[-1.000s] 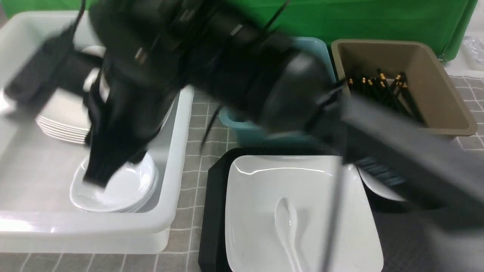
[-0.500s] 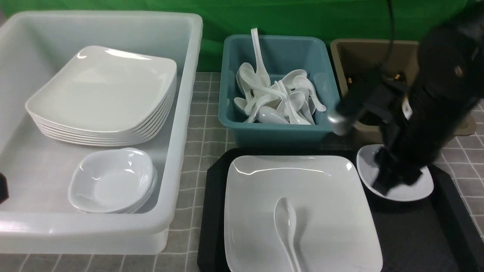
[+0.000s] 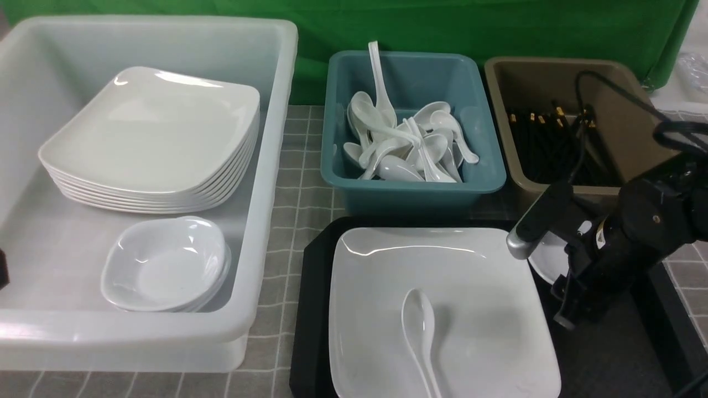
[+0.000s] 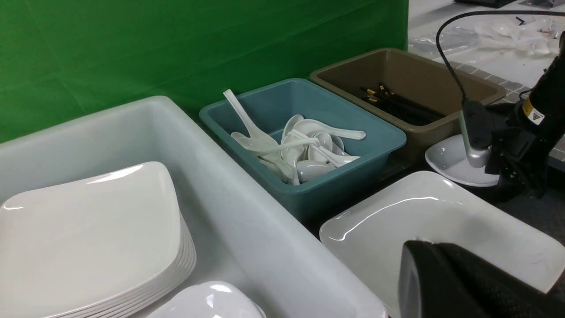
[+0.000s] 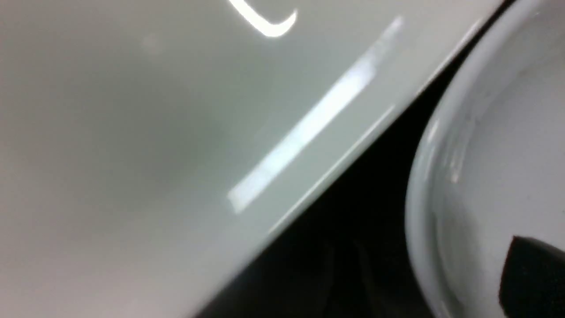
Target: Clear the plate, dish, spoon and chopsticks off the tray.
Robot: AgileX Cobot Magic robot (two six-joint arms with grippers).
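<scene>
The black tray (image 3: 312, 309) carries the large white plate (image 3: 470, 287), and the white spoon (image 3: 420, 326) lies on the plate's near half. A small white dish (image 3: 545, 257) sits on the tray to the plate's right, partly hidden by my right arm. My right gripper (image 3: 569, 301) is low at the dish's near rim and open; one fingertip (image 5: 534, 278) hangs over the dish's inside (image 5: 507, 154). No chopsticks show on the tray. My left gripper (image 4: 419, 251) is shut and empty, off to the left of the plate (image 4: 441, 216).
A big white tub (image 3: 265, 232) on the left holds a stack of plates (image 3: 149, 138) and small dishes (image 3: 166, 265). Behind the tray stand a teal bin (image 3: 409, 188) of spoons and a brown bin (image 3: 636, 132) of black chopsticks (image 3: 547, 143).
The right arm swept out of the middle of the view. The left arm came just into view at the left edge. The right arm came down at the dish with its jaws spreading.
</scene>
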